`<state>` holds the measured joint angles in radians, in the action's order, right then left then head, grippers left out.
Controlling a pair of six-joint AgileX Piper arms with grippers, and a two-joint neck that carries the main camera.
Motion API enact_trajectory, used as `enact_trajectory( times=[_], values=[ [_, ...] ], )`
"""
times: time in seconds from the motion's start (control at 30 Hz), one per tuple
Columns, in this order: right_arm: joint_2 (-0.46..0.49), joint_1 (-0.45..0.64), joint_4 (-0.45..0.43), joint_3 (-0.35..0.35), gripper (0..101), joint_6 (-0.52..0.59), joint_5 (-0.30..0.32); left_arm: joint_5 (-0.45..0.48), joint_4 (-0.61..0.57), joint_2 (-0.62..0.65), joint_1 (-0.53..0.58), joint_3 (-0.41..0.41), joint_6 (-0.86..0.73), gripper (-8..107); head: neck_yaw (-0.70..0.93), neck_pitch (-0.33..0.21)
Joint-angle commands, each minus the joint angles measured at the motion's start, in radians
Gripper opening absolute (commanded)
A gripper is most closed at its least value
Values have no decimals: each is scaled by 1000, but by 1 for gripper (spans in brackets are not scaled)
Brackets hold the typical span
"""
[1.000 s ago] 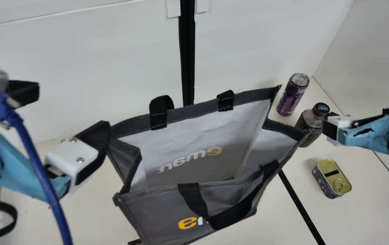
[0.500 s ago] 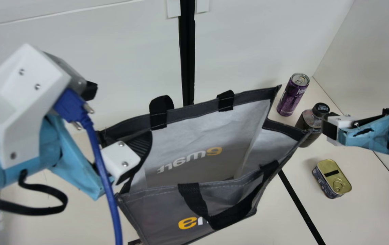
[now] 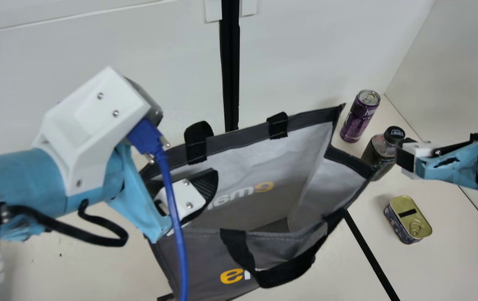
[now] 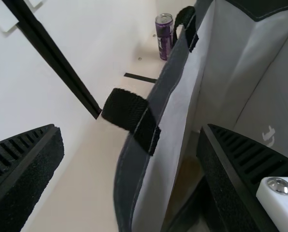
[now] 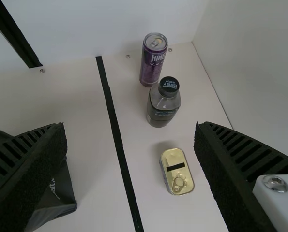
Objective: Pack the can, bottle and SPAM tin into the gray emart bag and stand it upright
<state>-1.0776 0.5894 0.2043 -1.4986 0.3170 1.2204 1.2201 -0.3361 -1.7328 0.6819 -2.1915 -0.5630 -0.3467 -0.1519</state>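
We have our left gripper (image 3: 200,190) at the left end of the gray emart bag (image 3: 205,255), its fingers wide apart, one inside the open mouth and the far rim running between them; our right gripper (image 3: 406,155) is also spread, holding nothing, above the table (image 3: 305,284) near the bottle (image 3: 379,151); to the bag's right we see the purple can (image 3: 360,117) upright by the back wall (image 3: 305,54), the bottle upright just beside it, and the SPAM tin (image 3: 409,219) flat, pull-tab up.

A robot lab is suggested by plain white panels (image 3: 452,54) beyond the right gripper (image 3: 405,155) and the black-striped cream table (image 3: 448,234) beneath.
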Motion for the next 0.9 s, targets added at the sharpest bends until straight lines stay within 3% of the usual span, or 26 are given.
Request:
enact_trajectory(
  times=[0.0,0.4,0.87],
  values=[
    [0,0,0,0,95,0,0,0,2,-8,8,-2,-2,90,-2,-23],
    [0,0,0,0,95,0,0,0,30,-57,45,7,-2,90,-2,-23],
    [0,0,0,0,95,0,0,0,111,-79,72,2,54,-3,-2,-23]
  ],
)
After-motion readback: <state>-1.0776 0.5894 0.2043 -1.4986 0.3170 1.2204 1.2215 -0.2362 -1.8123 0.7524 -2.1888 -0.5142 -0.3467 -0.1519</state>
